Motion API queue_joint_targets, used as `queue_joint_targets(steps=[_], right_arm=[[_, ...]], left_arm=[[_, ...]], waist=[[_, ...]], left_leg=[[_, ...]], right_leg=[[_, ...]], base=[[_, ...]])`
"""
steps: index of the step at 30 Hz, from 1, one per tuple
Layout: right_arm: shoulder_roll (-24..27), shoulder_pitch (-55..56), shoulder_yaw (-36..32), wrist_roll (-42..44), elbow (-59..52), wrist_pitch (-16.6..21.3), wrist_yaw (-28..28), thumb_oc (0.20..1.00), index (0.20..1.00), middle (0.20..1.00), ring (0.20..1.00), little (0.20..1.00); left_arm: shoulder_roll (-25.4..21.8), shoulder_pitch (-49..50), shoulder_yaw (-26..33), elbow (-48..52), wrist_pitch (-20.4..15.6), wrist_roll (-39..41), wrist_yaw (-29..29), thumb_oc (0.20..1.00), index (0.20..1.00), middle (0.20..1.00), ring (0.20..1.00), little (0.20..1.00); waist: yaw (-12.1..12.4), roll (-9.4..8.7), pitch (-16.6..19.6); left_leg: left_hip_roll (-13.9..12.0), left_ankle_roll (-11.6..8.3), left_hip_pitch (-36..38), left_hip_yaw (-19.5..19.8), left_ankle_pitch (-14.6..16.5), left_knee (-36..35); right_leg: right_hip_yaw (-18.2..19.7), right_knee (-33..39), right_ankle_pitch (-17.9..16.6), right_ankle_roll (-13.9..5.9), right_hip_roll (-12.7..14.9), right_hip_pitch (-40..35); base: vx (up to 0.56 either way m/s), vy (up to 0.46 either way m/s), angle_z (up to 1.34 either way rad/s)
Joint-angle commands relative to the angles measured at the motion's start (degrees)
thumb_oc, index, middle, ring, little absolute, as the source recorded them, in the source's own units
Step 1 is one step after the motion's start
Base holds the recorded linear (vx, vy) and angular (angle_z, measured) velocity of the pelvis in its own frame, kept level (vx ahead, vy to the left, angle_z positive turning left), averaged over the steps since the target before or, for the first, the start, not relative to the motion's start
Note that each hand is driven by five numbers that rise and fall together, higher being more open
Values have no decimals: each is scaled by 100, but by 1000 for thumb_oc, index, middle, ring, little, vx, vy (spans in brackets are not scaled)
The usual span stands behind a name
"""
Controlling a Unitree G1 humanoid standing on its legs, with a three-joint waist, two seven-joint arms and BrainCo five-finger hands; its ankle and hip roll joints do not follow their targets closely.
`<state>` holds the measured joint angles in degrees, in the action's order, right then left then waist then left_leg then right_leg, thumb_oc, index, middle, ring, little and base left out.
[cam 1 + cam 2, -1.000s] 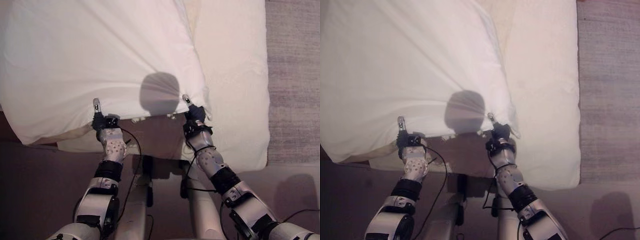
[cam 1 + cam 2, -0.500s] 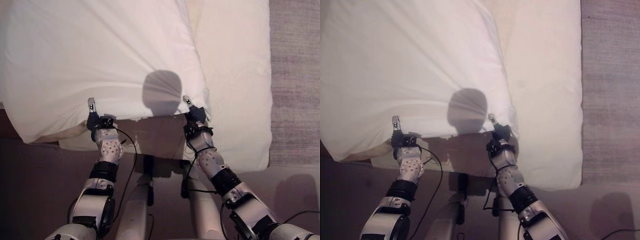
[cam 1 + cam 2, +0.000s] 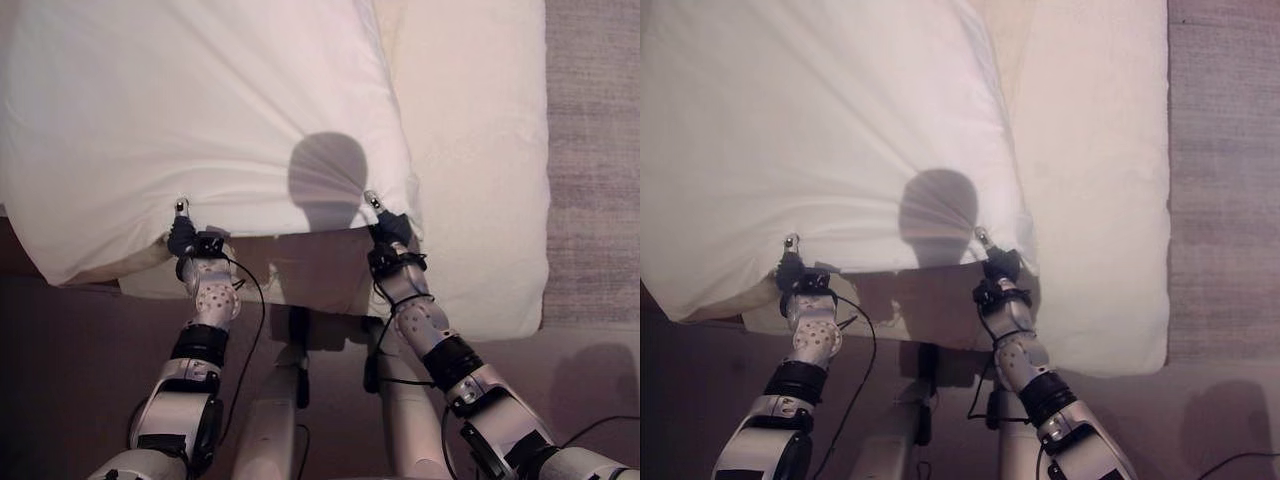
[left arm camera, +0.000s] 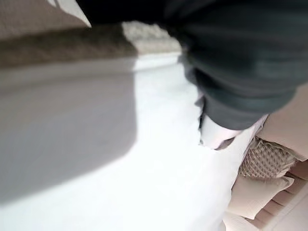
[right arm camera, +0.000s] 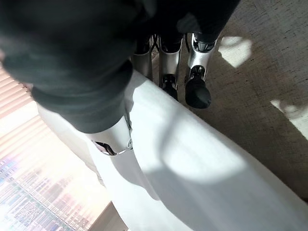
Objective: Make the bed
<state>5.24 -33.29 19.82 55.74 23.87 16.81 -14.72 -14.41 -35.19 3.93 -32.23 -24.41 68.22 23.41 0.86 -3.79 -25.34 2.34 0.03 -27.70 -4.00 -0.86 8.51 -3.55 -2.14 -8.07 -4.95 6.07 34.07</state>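
White duvet [image 3: 200, 110] is spread over the cream mattress [image 3: 470, 150], its long axis running away from the robot. Its near edge is pinched by the left hand [image 3: 183, 236] and right hand [image 3: 385, 226]. Since a second ago, the left hand has closed on the hem.

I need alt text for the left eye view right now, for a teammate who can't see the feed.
Seen from above, both robot hands hold the near edge of a white duvet lifted over a cream mattress: the left hand toward the left, the right hand near the duvet's right corner. A grey carpet runs along the bed's right side.
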Motion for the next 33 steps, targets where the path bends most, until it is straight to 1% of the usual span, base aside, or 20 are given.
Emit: queue_joint_targets(steps=[1,5,9,11,12,14,17,18,20,21,23,25,26,27,28,29,30,31,32,33], right_arm=[[719,728,-1199,164,-226,650,-95,200,200,200,200,200],[729,729,-1186,164,-225,633,-73,200,200,200,200,200],[775,884,-1205,176,-241,456,51,200,200,200,200,200],[776,888,-1205,177,-243,455,54,200,200,200,200,200],[799,1009,-1246,154,-207,367,133,200,200,200,200,200],[800,1201,-1390,199,-145,313,212,200,200,200,200,200],[752,1361,-1409,227,-42,248,348,200,200,200,200,200],[732,1395,-1454,216,-34,233,373,200,200,200,200,200],[679,1405,-1440,244,-18,232,393,200,200,200,200,200],[662,1411,-1432,266,-4,214,409,200,200,200,200,200],[620,1468,-1446,290,64,189,398,200,200,200,200,200],[607,1598,-1503,297,74,135,406,200,200,200,200,200],[595,1776,-1638,389,56,95,400,200,200,200,200,200],[595,1780,-1639,390,54,95,401,200,200,200,200,200],[577,1878,-1741,429,28,73,404,200,200,200,200,200],[567,1983,-1730,368,24,2,432,200,200,200,200,200],[603,2103,-1822,364,18,-45,436,200,200,200,200,200],[531,2095,-1877,467,25,-76,407,200,200,200,200,200],[429,2049,-1811,537,68,-21,401,200,200,200,200,200],[325,1978,-1809,614,149,-22,382,200,200,200,200,200]], left_arm=[[-1080,294,749,139,-463,-293,-83,200,200,200,200,200],[-1100,317,691,229,-437,-302,-200,200,200,200,200,200],[-1256,601,597,547,-142,-510,-540,200,200,200,200,200],[-1257,604,598,544,-140,-505,-548,200,200,200,200,200],[-1231,770,592,641,-57,-448,-757,200,200,200,200,200],[-1065,860,505,805,-7,-342,-1008,200,200,200,200,200],[-980,992,539,867,33,-251,-1222,200,200,200,200,200],[-923,1016,579,891,20,-184,-1257,200,200,200,200,200],[-830,1089,599,972,-53,-92,-1306,200,200,200,200,200],[-814,1132,656,974,-103,-34,-1325,200,200,200,200,200],[-749,1180,723,979,-179,107,-1316,200,200,200,200,200],[-658,1245,757,1054,-264,205,-1314,200,200,200,200,200],[-630,1327,710,1090,-227,287,-1408,200,200,200,200,200],[-630,1329,708,1091,-228,289,-1411,200,200,200,200,200],[-596,1325,622,1129,-219,297,-1443,200,200,200,200,200],[-535,1406,503,1105,-211,325,-1546,200,200,200,200,200],[-493,1406,391,1126,-128,307,-1589,200,200,200,200,200],[-502,1406,302,1075,-83,245,-1632,200,200,200,200,200],[-437,1456,249,1047,-108,333,-1692,200,200,200,200,200],[-434,1505,199,1069,-108,294,-1656,200,200,200,200,200]], waist=[[-4,225,366],[3,254,361],[72,354,357],[69,353,338],[98,418,313],[94,543,215],[72,603,222],[60,590,247],[50,573,248],[38,573,300],[9,535,500],[-16,523,717],[-32,486,927],[-33,488,936],[-42,444,1029],[-57,412,1163],[-63,304,1201],[-47,218,1182],[-11,204,1160],[22,232,1161]], left_leg=[[134,-115,-351,200,-119,-9],[138,-116,-344,218,-105,41],[202,-20,-257,312,170,580],[205,-20,-241,313,184,595],[250,-55,4,361,270,747],[307,-227,267,480,259,931],[323,-272,575,632,393,1186],[239,-285,634,649,444,1319],[-103,-324,871,846,471,1352],[-314,-347,1068,932,406,1149],[-867,-446,1328,1018,80,733],[-1364,-609,1534,1047,-281,214],[-1640,-732,1678,983,-415,-4],[-1638,-729,1669,986,-446,-25],[-1670,-801,1659,925,-448,-17],[-1595,-859,1658,877,-109,138],[-1463,-855,1596,761,136,350],[-1170,-789,1416,731,435,856],[-1056,-734,1384,551,652,1015],[-993,-644,1405,403,673,971]], right_leg=[[-64,-586,46,-173,93,-155],[-51,-738,120,-163,78,-123],[79,-1633,591,-76,89,-84],[78,-1655,611,-76,92,-98],[148,-1842,818,-18,80,-377],[40,-2038,1059,67,127,-734],[-115,-2080,1211,95,227,-1140],[-112,-2032,1246,93,274,-1285],[-108,-1914,1254,32,407,-1593],[-51,-1781,1227,-23,494,-1740],[69,-1616,1160,-125,709,-1894],[149,-1483,1053,-269,954,-2075],[113,-1369,946,-394,1230,-2312],[107,-1336,910,-394,1229,-2312],[42,-1214,680,-482,1421,-2487],[-34,-1079,422,-622,1689,-2613],[-142,-806,-75,-679,1946,-2835],[-171,-735,-866,-722,2165,-2775],[-372,-593,-1329,-752,2326,-2727],[-605,-572,-1239,-676,2309,-2660]], base=[[0,0,0],[0,0,0],[9,-18,6],[27,-32,8],[56,-72,5],[34,-76,22],[23,-27,66],[45,39,41],[56,182,35],[101,328,37],[137,398,15],[183,583,28],[156,550,24],[140,563,20],[94,472,26],[118,657,22],[45,668,10],[-29,643,2],[-51,669,3],[-7,719,-21]])
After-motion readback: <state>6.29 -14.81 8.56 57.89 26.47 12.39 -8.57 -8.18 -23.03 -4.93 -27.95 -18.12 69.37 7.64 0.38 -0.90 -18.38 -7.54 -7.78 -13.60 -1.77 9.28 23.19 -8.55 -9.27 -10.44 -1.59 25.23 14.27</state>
